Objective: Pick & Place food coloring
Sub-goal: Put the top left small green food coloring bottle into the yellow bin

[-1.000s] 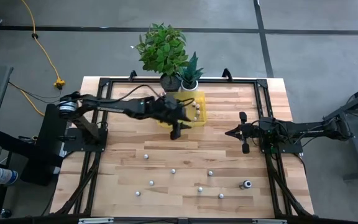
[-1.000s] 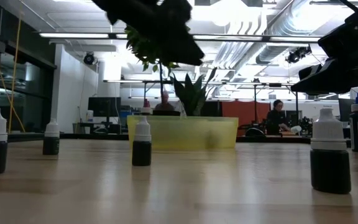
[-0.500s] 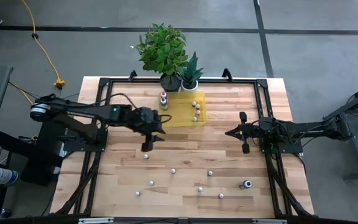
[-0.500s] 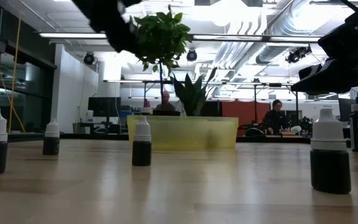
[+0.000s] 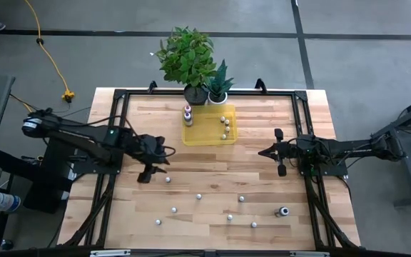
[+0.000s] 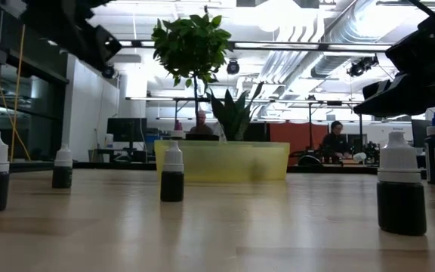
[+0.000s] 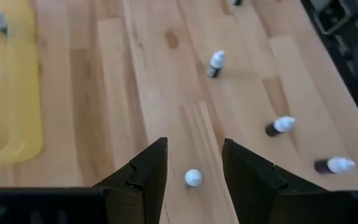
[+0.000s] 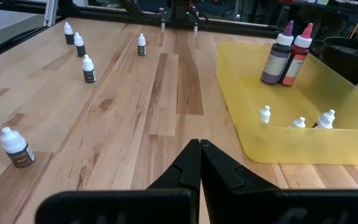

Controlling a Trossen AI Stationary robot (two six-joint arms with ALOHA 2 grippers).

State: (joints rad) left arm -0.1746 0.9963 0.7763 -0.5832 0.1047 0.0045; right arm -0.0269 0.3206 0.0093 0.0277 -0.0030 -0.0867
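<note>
The tray [image 5: 209, 134] sits at the table's [image 5: 262, 214] far edge, just before two potted plants [image 5: 195, 61]. Small bottles [image 5: 198, 195] stand scattered across the near half; others stand inside the tray.

Wood table [image 5: 262, 214]: yellow tray [image 5: 207, 134], 2 plant pots [image 5: 205, 96], scattered food coloring bottles [image 5: 199, 195].

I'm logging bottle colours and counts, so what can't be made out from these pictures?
- High view: the loose bottles, like one by the left gripper, are too small for body colour.
- Low view: the tray wall blurs what's inside.
- Right wrist view: labels on the two tall bottles are too small to read; the shut right gripper covers table.
</note>
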